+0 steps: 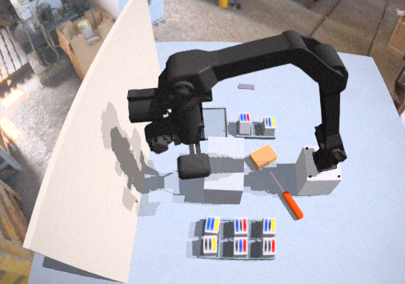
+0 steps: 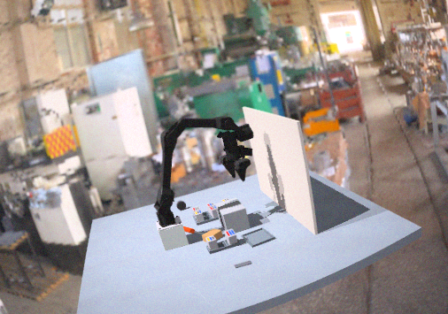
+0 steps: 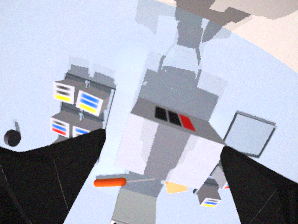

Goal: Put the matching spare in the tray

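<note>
The mounted unit [image 1: 224, 168] [image 2: 235, 217] [image 3: 166, 156] is a grey box in the middle of the table. In the wrist view its back shows a code strip [image 3: 174, 117] of black, black and red bars. The flat grey tray [image 1: 214, 122] [image 2: 258, 237] [image 3: 249, 135] lies beside it. A rack of several striped spares [image 1: 240, 236] [image 2: 204, 213] [image 3: 80, 106] stands on the unit's other side. One of them [image 1: 269, 246] seems to have black, black and red bars. My gripper [image 1: 176, 154] [image 2: 239, 168] [image 3: 165, 144] is open and empty. It hangs above the table between the unit and the white wall panel.
The tall white wall panel [image 1: 92, 140] [image 2: 283, 168] stands close behind the gripper. Two more spares [image 1: 256, 126] [image 2: 221, 239] sit by the tray. An orange block [image 1: 262, 156] [image 2: 212, 233], a screwdriver [image 1: 290, 202] [image 3: 109, 181], a small grey plate [image 1: 246, 86] [image 2: 243, 264] and the arm's base [image 1: 318, 176] are also on the table.
</note>
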`<state>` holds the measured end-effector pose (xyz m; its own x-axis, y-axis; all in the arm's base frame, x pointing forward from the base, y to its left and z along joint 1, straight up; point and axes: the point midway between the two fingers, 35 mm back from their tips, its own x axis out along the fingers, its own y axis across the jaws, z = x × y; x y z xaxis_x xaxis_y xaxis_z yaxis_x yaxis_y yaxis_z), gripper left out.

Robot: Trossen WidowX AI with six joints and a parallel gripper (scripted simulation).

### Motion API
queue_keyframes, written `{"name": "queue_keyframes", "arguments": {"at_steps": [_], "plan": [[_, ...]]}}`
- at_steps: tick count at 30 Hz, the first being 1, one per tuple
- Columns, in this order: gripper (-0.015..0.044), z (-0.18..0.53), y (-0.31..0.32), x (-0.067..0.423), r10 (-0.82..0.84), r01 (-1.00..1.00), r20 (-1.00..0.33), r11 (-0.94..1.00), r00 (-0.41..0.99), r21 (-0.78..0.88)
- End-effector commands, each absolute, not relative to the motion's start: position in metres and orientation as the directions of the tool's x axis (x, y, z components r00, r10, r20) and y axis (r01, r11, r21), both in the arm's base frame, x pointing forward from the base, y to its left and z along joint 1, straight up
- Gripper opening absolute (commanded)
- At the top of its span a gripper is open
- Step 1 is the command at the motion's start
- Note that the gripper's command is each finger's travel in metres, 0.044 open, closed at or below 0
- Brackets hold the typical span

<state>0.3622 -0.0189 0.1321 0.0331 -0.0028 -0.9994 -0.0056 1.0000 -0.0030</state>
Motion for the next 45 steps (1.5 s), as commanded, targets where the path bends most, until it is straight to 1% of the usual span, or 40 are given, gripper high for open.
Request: {"name": "queue_keyframes", "arguments": {"at_steps": [1,5,9,14,16,25,30,31,45], "plan": [[0.044,0.121,0.048,0.344,0.005,-0.31,-1.0,0.951,0.031,-0.005],[0.044,0.109,0.105,0.315,0.01,-0.581,-1.0,0.814,0.028,-0.008],[0.044,0.095,0.152,0.276,0.014,-0.8,-1.0,0.6,0.025,-0.011],[0.044,0.078,0.196,0.218,0.018,-0.965,-1.0,0.262,0.019,-0.014],[0.044,0.075,0.202,0.206,0.019,-0.982,-1.0,0.189,0.018,-0.015],[0.044,0.074,0.203,0.205,0.019,-0.984,-1.0,0.18,0.018,-0.015],[0.0309,0.044,0.201,0.203,0.018,-0.984,-1.0,0.18,0.018,-0.014],[0.03,0.036,0.2,0.203,0.018,-0.984,-1.0,0.18,0.018,-0.014],[0.03,0.031,0.2,0.203,0.018,-0.984,-1.0,0.18,0.018,-0.014]]}}
